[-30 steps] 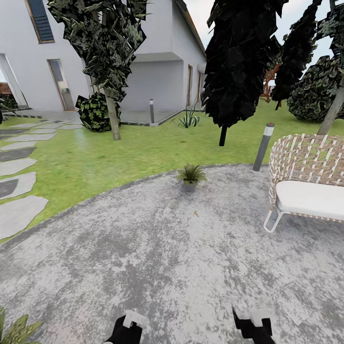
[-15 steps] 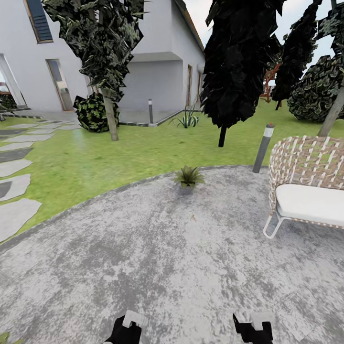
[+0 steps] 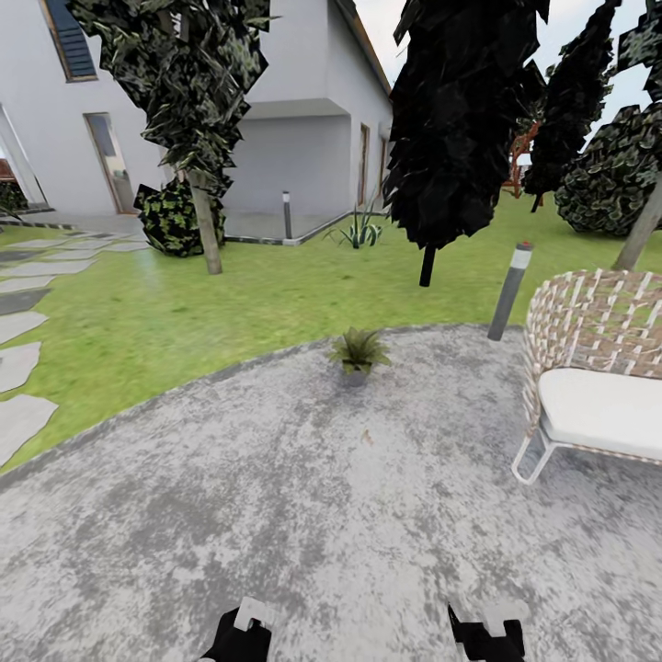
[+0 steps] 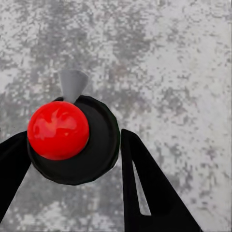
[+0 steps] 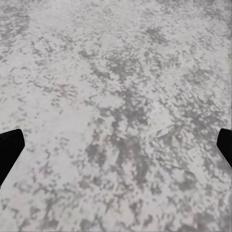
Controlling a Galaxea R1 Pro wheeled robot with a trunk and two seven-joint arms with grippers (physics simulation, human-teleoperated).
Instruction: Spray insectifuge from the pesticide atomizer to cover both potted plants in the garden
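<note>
One potted plant [image 3: 357, 351], a low green rosette in a small grey pot, stands at the far edge of the grey patio, straight ahead of me. In the left wrist view my left gripper [image 4: 72, 147] is shut on the pesticide atomizer [image 4: 59, 129], seen from above: a red round cap on a dark round body with a grey nozzle, held over the paving. My left gripper [image 3: 244, 636] and right gripper [image 3: 487, 636] sit low at the near edge of the head view. The right gripper [image 5: 116, 150] is open, fingers wide apart, with only paving between them.
A woven chair with a white cushion [image 3: 598, 368] stands on the patio at the right. A grey bollard lamp [image 3: 510, 290] rises behind it. Lawn, dark trees [image 3: 460, 119], stepping stones [image 3: 18, 368] and a white house [image 3: 303, 110] lie beyond.
The whole view has shifted as the camera moved. The green leaves at the lower left corner have left the picture. Both grippers hold the same pose.
</note>
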